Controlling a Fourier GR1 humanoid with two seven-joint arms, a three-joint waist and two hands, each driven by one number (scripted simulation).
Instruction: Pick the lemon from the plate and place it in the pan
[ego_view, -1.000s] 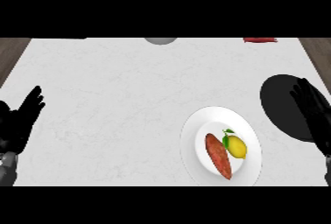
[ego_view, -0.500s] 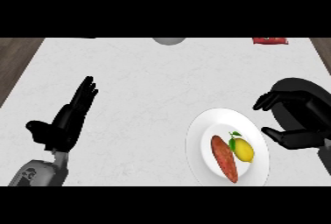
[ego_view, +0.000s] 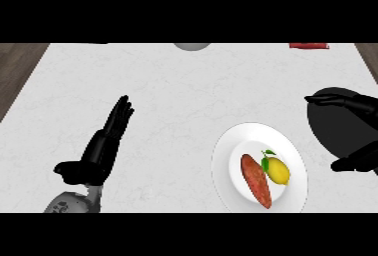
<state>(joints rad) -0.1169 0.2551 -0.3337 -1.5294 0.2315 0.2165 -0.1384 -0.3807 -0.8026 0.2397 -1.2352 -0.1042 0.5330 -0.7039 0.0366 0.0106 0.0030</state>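
Seen from above, a white marble counter (ego_view: 184, 100), edged at far left by a strip of dark wood floor (ego_view: 18, 65).

At left, the left hand (ego_view: 103, 145), black, fingers straight and together, pointing up and slightly right, thumb jutting left near the wrist; nothing held. Below it, a grey forearm (ego_view: 74, 202) entering from the lower edge.

At the counter's far edge, centre, a grey rounded object (ego_view: 193, 46), only partly in view.

Right of centre, a white plate (ego_view: 258, 167) resting on the counter. On it, a reddish-orange sweet potato (ego_view: 256, 180) lying lengthwise, and just beside it on the right, touching or nearly so, the yellow lemon (ego_view: 277, 170) with a green leaf at its top. Lemon untouched on the plate, apart from both hands.

At the far edge, right, a red object (ego_view: 308, 45), cut off by the frame.

At far right, the black pan (ego_view: 343, 125), beside the plate. Over it, the right hand (ego_view: 358, 162), black against black, fingers open and pointing left with nothing in them, thumb toward the plate.
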